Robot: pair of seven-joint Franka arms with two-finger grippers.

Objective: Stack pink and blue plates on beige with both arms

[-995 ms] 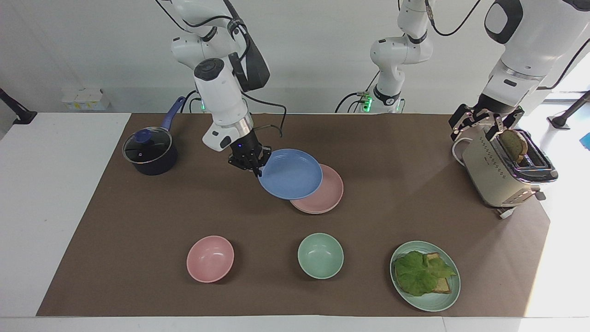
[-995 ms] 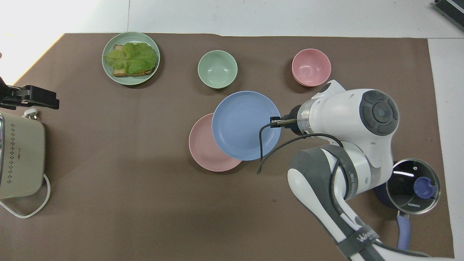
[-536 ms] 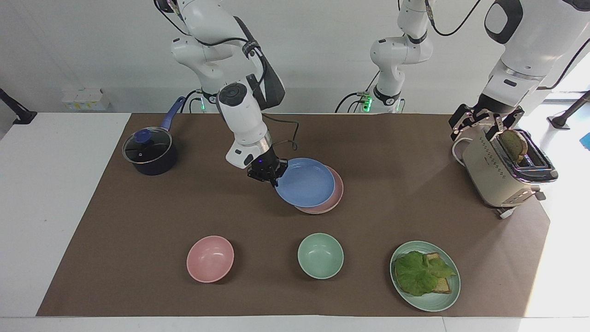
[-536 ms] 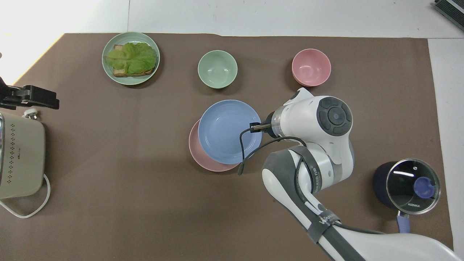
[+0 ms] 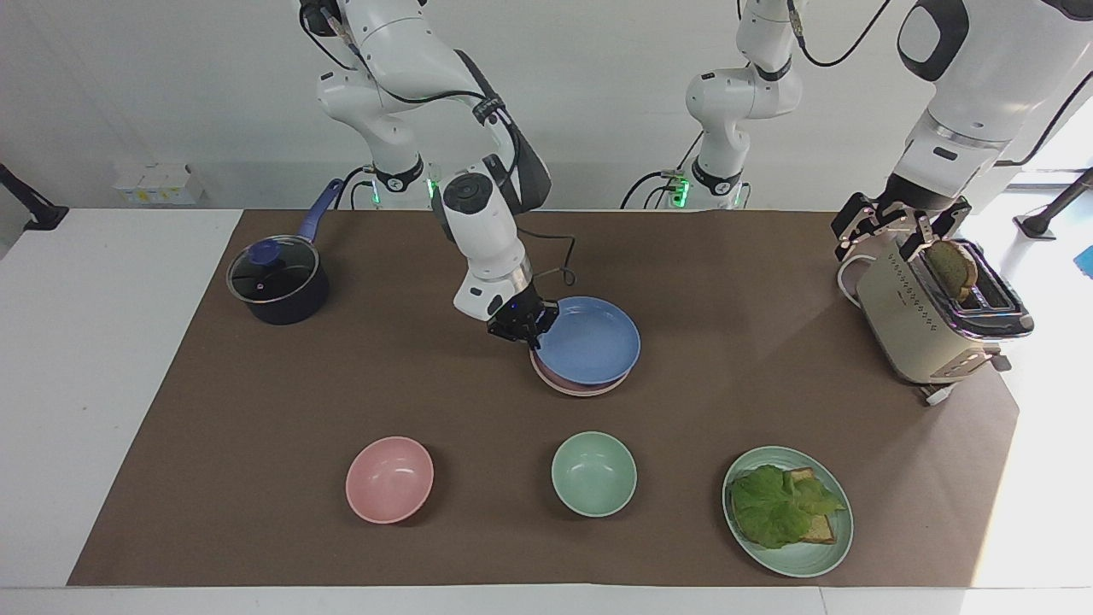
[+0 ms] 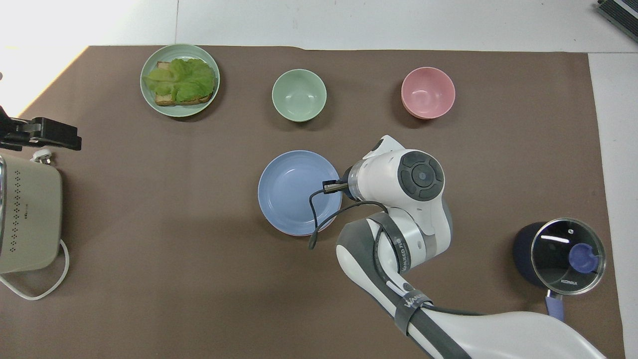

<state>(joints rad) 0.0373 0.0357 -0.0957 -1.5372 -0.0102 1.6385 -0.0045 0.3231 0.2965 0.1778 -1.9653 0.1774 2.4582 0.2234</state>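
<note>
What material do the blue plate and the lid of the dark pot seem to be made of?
Blue plate: probably matte plastic or a fibre composite; it is evenly coloured with no sharp glare. Pot lid: likely clear glass with a metal rim; it shows bright reflections and a blue knob.

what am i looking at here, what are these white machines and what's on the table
Two white robot arms work at a table. One picture faces them from across it; the other looks down from above their end.

The right gripper holds the blue plate by its rim, resting on the pink plate near the middle of the table. No beige plate shows.

The left gripper waits open over the toaster.

Farther from the robots are a pink bowl, a green bowl and a green plate of bread and lettuce. A lidded pot stands at the right arm's end.
</note>
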